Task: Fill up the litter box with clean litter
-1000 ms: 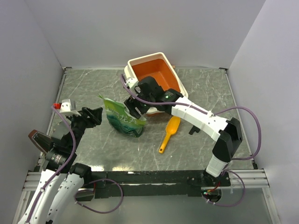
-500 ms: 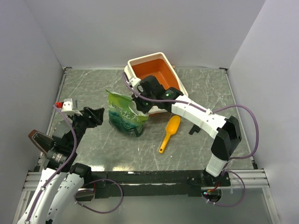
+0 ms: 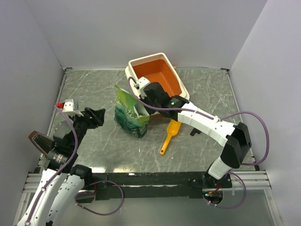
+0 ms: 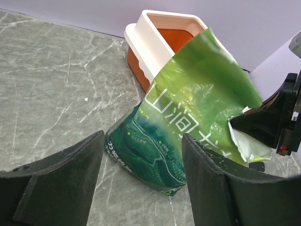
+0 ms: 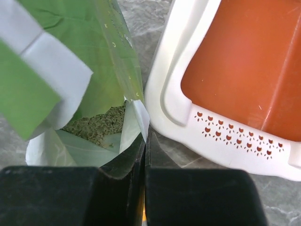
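Table point(image 3: 197, 89): grey-green marbled top, walled on the left, far and right sides.

Litter box point(image 3: 160, 77): sits at the far middle of the table and is skewed, so its long axis runs from far-left to near-right. Orange inside, cream-white rim. The short edge with the small holes is the near one, and it lies just beside the bag.

Green bag point(image 3: 128, 113): stands upright on the table, just near-left of the litter box. Its top is open and pulled up toward the box, and its base rests on the table. White lettering shows on the side facing left.

Scoop point(image 3: 170, 134): orange-yellow, lies flat on the table to the right of the bag and near of the box. Its handle points to the near side, and it touches neither the bag nor the box.

Right gripper point(image 3: 142, 107): reached across from the right. The jaws are together, pinching the right-hand edge of the bag's mouth. In the wrist view the thin film runs in between the fingers.

Left gripper point(image 3: 96, 117): left of the bag and apart from it. The jaws stand wide apart with nothing between them, facing the bag.

Clean litter point(image 5: 96, 125): fine pale granules, tinted greenish, lying inside the bag and seen through its open mouth.
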`<state>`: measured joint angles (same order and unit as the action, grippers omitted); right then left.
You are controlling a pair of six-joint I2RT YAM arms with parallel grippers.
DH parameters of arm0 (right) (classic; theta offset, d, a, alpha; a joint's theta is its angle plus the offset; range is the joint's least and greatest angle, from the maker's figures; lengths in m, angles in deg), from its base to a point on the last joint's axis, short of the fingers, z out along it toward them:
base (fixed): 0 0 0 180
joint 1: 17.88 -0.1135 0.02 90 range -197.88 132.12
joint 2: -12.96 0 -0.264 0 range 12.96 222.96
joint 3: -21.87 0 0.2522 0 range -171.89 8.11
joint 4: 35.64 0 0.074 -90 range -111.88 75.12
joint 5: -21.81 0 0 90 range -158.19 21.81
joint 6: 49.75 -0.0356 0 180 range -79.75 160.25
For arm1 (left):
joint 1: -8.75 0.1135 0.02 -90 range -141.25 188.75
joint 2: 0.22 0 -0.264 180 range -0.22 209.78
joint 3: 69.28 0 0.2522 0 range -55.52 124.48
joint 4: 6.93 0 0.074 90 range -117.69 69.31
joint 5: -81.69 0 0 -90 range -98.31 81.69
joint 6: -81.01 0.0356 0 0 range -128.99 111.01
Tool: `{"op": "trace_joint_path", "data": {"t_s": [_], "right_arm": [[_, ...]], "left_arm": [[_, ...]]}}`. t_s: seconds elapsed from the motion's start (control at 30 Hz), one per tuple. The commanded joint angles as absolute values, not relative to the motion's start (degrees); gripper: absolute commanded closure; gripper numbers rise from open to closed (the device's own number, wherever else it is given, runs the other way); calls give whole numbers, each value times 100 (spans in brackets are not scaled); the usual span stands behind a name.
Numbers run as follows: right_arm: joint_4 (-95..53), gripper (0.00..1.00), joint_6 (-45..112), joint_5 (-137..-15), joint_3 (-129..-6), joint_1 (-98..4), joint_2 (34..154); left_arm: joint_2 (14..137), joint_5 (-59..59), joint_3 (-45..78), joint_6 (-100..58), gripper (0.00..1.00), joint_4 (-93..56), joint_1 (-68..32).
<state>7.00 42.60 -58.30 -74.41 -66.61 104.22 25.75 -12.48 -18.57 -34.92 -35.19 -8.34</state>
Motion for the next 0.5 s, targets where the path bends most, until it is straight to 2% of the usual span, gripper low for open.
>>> {"op": "trace_joint_path", "data": {"t_s": [0.0, 0.03, 0.07, 0.13, 0.2, 0.47], "right_arm": [[536, 100, 4148, -5737, -7565, -6639, 10111], [615, 100, 4140, -5764, -7617, -6656, 10120], [668, 95, 4131, -5782, -7678, -6665, 10129], [721, 76, 4140, -5756, -7784, -6709, 10059], [870, 68, 4175, -5677, -7933, -6736, 9963], [1353, 53, 4280, -5448, -8347, -6946, 9435]], "left_arm": [[2571, -1192, -1852, -3413, 28, -3387, -839], [2579, -1192, -1843, -3413, 28, -3379, -839], [2579, -1192, -1843, -3413, 28, -3396, -839], [2588, -1200, -1843, -3413, 28, -3379, -839], [2588, -1192, -1852, -3413, 28, -3379, -839], [2544, -1183, -1852, -3413, 28, -3387, -839]]}}
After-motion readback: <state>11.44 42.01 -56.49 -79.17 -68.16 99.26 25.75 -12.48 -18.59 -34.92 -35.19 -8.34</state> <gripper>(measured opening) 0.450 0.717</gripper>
